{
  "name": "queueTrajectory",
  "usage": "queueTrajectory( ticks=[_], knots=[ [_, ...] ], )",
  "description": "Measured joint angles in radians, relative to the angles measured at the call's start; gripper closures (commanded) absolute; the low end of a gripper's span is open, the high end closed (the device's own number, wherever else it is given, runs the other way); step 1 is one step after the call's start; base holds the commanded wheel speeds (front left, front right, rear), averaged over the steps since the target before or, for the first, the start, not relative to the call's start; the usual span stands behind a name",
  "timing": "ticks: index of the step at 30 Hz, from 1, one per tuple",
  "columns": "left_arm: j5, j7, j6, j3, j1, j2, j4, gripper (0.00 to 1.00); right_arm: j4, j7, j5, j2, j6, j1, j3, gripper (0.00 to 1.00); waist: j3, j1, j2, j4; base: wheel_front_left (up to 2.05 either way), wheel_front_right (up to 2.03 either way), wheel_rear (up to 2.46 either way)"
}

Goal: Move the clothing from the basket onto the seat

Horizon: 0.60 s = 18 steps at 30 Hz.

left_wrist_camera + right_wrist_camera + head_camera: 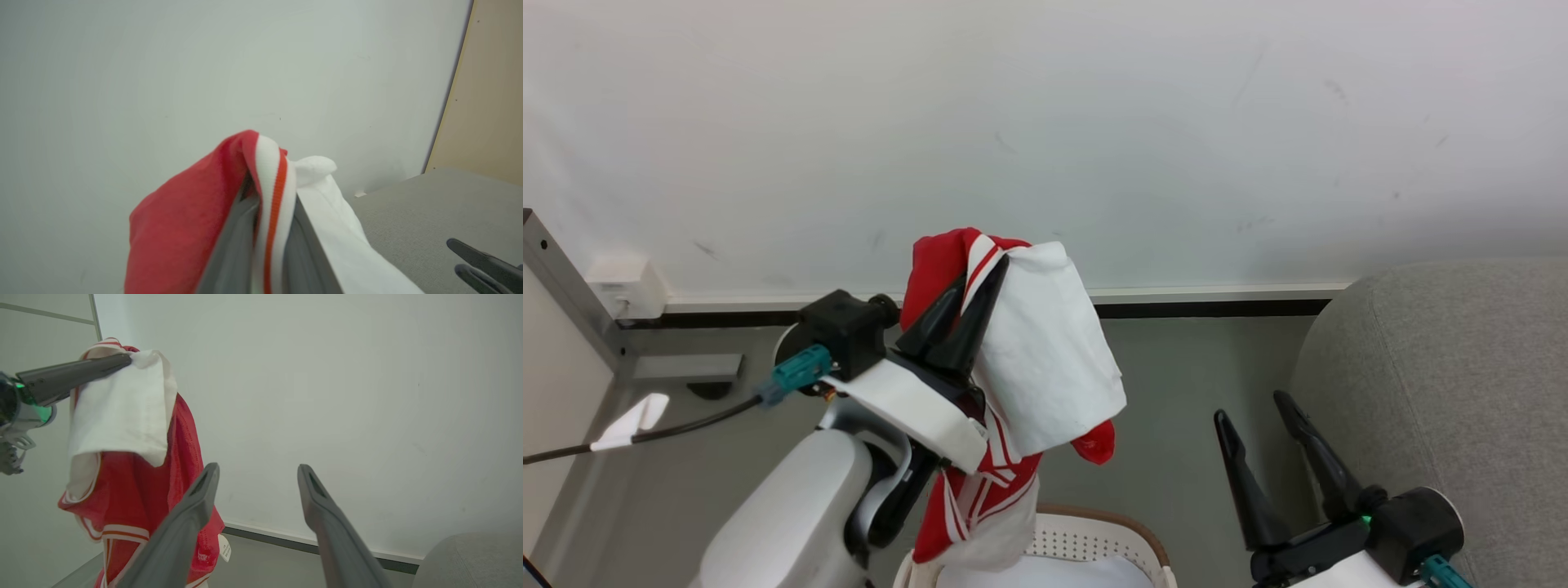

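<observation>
My left gripper (980, 269) is shut on the clothing (1045, 359), a red garment with white stripes and a white panel, held up in the air above the basket (1086, 539). The fabric hangs down from the fingertips, its lower end reaching the basket's rim. In the left wrist view the striped trim (273, 192) is pinched between the two fingers. The right wrist view shows the same clothing (135, 482) draped from the left gripper's fingers (73, 375). My right gripper (1254, 408) stands open and empty at the lower right, beside the grey seat (1445, 367).
A white wall with a dark baseboard (1217, 306) runs behind. Grey floor (1176, 392) lies between the basket and the seat. A metal frame post (564, 278) and a white wall box (625, 286) are at the left, with a cable (670, 425) leading to the left wrist.
</observation>
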Motion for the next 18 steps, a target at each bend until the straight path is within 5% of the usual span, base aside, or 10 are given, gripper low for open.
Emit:
queueTrajectory(
  ticks=[18],
  knots=[
    [-0.01, 0.017, 0.008, -0.048, 0.018, -0.036, -0.019, 1.0, 0.127, 0.0, 0.111, -0.045, 0.0, -0.098, 0.369, 0.0, 0.004, 0.0001, 0.0, 0.045, 0.0, 0.0, 0.0]
  ],
)
